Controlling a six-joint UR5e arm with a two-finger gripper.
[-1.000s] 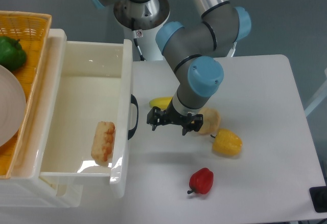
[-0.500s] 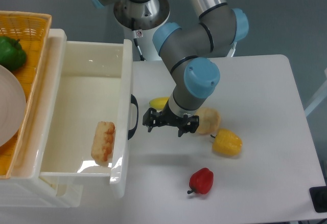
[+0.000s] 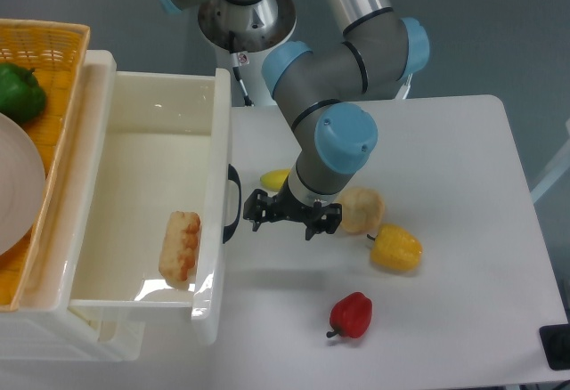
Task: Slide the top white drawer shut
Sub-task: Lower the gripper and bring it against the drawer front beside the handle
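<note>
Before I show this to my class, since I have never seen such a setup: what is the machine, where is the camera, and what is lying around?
The picture comes from one fixed camera looking down on a white table. The grey and blue machine is a jointed robot arm; at its tip sits a black two-finger gripper, open and holding nothing. It hangs just right of the top white drawer, which is pulled out; its front panel carries a black arched handle. A piece of bread lies inside. On the table are a yellow pepper, a red pepper, a pale bun and a yellow item partly hidden by the arm. At far left, a yellow wicker basket holds a green pepper.
</note>
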